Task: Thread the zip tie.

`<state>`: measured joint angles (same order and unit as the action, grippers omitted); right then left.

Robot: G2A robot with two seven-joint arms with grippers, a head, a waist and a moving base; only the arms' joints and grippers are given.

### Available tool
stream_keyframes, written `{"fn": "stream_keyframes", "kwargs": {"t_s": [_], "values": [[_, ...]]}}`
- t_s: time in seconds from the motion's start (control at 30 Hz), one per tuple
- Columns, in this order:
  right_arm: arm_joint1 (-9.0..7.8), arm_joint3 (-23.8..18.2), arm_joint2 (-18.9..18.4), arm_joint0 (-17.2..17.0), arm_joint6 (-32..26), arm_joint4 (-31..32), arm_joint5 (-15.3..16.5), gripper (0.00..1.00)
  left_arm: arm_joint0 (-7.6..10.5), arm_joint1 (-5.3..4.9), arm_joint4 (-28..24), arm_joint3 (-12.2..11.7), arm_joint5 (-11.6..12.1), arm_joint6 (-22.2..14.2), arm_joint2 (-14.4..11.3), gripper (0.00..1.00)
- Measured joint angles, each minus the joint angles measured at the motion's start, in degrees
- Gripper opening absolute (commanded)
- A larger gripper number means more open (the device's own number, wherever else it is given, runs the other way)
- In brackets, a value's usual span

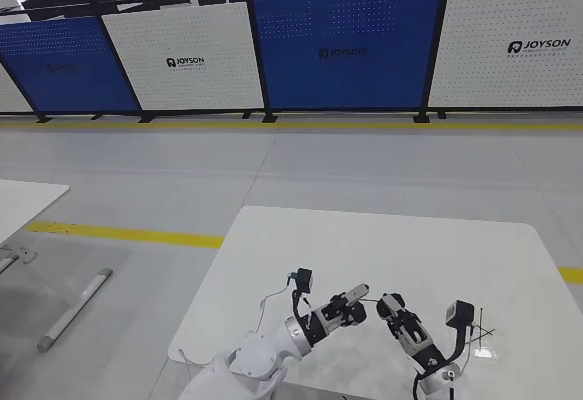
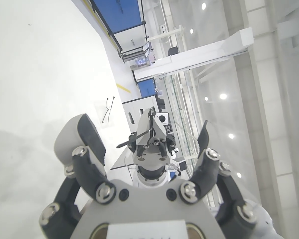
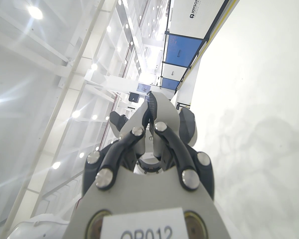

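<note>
Grippers nose to nose over the white table (image 1: 451,250).
Top view: the left gripper (image 1: 358,296) and right gripper (image 1: 385,303) nearly meet, and loose thin black ties (image 1: 481,333) lie on the table beyond the right one. Left wrist view: the left jaws are spread wide, facing the right jaws, which pinch the thin black plastic zip tie (image 2: 130,141), its tail jutting sideways. Right wrist view: the right jaws are pressed together.
</note>
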<state>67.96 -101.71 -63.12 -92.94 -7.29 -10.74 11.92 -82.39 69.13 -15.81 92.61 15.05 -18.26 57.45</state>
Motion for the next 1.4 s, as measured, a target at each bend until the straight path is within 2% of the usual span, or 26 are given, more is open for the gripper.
{"fn": "stream_keyframes", "kwargs": {"t_s": [0.03,0.13,0.27,0.33,0.43,0.5,0.6,0.67,0.73,0.83,0.9,1.0,1.03,1.1,1.2,1.23,1.3,1.4], "values": [[0.0,0.0,0.0,0.0,0.0,0.0,0.0,0.0,0.0,-0.03,-0.28,0.02,-0.08,-0.14,0.14,0.14],[0.0,0.0,0.0,0.0,0.0,0.0,0.0,0.0,0.04,-0.06,-0.59,-0.06,-0.09,-0.54,0.23,0.07],[0.0,0.0,0.0,0.0,0.0,0.0,0.0,0.0,0.43,-0.03,-0.2,-0.52,-0.19,-0.92,-0.07,0.07],[0.0,0.0,0.0,0.0,0.0,0.0,0.0,0.0,0.65,0.02,0.17,-0.72,-0.16,-0.93,-0.39,0.03],[0.0,0.0,0.0,0.0,0.0,0.0,0.0,0.0,0.88,0.07,0.12,-0.85,0.06,-0.92,-0.57,0.07],[0.0,0.0,0.0,0.0,0.0,0.0,0.0,0.0,0.95,0.07,-0.01,-0.91,0.12,-1.13,-0.58,0.2],[0.0,0.0,0.0,0.0,0.0,0.0,0.0,0.0,1.23,0.05,0.44,-1.04,-0.34,-1.19,-0.58,0.09],[0.0,0.0,0.0,0.0,0.0,0.0,0.0,0.0,1.32,0.08,0.45,-1.1,-0.33,-1.02,-0.69,0.07],[0.0,0.0,0.0,0.0,0.0,0.0,0.0,0.0,1.39,0.09,0.31,-1.2,-0.24,-0.93,-0.7,0.01],[0.0,0.0,0.0,0.0,0.0,0.0,0.0,0.0,1.34,0.05,0.16,-1.2,-0.1,-0.85,-0.44,0.0],[0.0,0.0,0.0,0.0,0.0,0.0,0.0,0.0,1.15,0.0,0.08,-1.02,0.03,-0.88,-0.24,0.11],[0.0,0.0,0.0,0.0,0.0,0.0,0.0,0.0,0.78,-0.11,0.12,-0.67,0.17,-1.01,0.04,0.16],[0.0,0.0,0.0,0.0,0.0,0.0,0.0,0.0,0.64,-0.15,0.2,-0.52,0.23,-1.04,0.13,0.13],[0.0,0.0,0.0,0.0,0.0,0.0,0.0,0.0,0.44,-0.21,0.27,-0.32,0.3,-1.13,0.25,0.16],[0.0,0.0,0.0,0.0,0.0,0.0,0.0,0.0,0.22,-0.3,0.26,-0.14,0.28,-1.51,0.46,0.36],[0.0,0.0,0.0,0.0,0.0,0.0,0.0,0.0,0.17,-0.35,0.35,-0.11,0.2,-1.65,0.53,0.34],[0.0,0.0,0.0,0.0,0.0,0.0,0.0,0.0,0.07,-0.4,0.56,-0.07,0.13,-1.71,0.64,0.18],[0.0,0.0,0.0,0.0,0.0,0.0,0.0,0.0,-0.11,-0.47,0.67,-0.01,0.19,-1.68,0.79,0.04]]}}
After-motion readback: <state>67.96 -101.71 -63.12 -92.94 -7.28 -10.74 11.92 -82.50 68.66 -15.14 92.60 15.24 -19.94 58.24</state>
